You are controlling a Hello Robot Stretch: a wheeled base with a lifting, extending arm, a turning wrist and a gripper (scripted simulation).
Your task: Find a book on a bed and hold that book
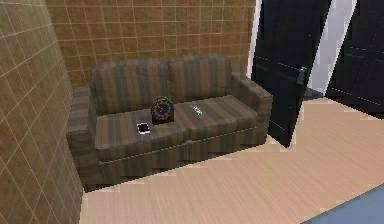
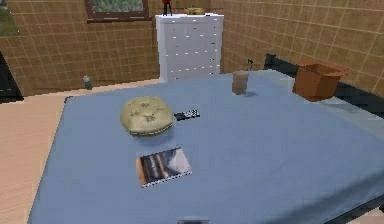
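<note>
From my arm side view, a wide blue bed (image 2: 280,170) spreads below a white dresser (image 2: 190,45) at the far wall, while my forward view gives me a striped brown sofa (image 1: 170,110) beside a dark door (image 1: 290,70). On the bed I see a brown box (image 2: 318,80) toward the far right, a round yellowish cushion (image 2: 148,115) near the middle, and the book (image 2: 163,166) lying flat just below that cushion. I cannot tell how the gripper's fingers stand.
</note>
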